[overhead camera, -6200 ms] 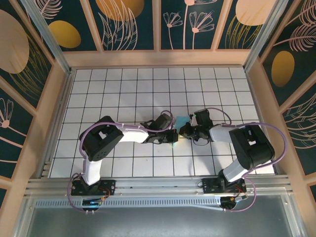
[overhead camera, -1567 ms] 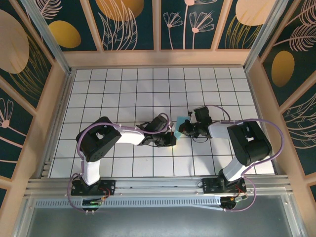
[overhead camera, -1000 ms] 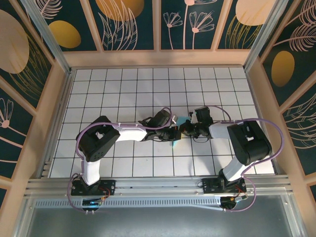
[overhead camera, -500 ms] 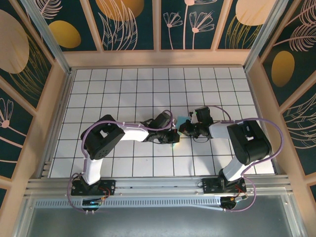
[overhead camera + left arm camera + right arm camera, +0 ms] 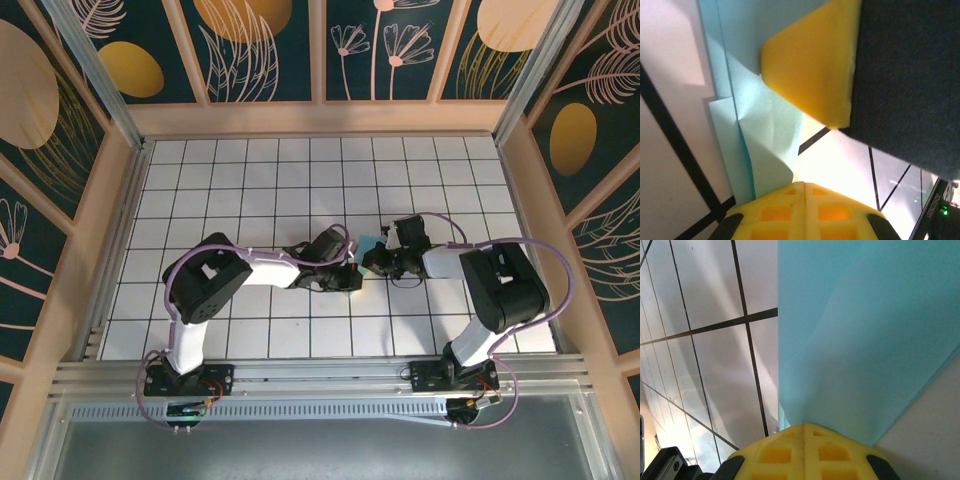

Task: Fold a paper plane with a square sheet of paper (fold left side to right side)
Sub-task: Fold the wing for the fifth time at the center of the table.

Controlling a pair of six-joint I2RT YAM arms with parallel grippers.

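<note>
The turquoise sheet of paper (image 5: pixel 367 242) lies on the white grid table, mostly covered by both grippers, so no paper plane outline can be made out. In the left wrist view the paper (image 5: pixel 765 130) shows layered folds and a raised edge. My left gripper (image 5: pixel 349 277) is shut, its yellow tips (image 5: pixel 805 186) down beside that edge. My right gripper (image 5: pixel 373 262) is shut too, and its yellow finger (image 5: pixel 812 70) rests on the paper opposite. In the right wrist view the shut tips (image 5: pixel 805 427) press on the flat blue paper (image 5: pixel 865 335).
The white tiled table (image 5: pixel 250 180) stretches around the paper, bounded by wooden walls (image 5: pixel 320 118) at the back and sides. The two arms meet near the table's middle, their bases on the metal rail (image 5: pixel 320 378) at the near edge.
My left gripper has edged slightly back toward the near-left side of the paper. The right gripper has stayed almost still on the paper.
</note>
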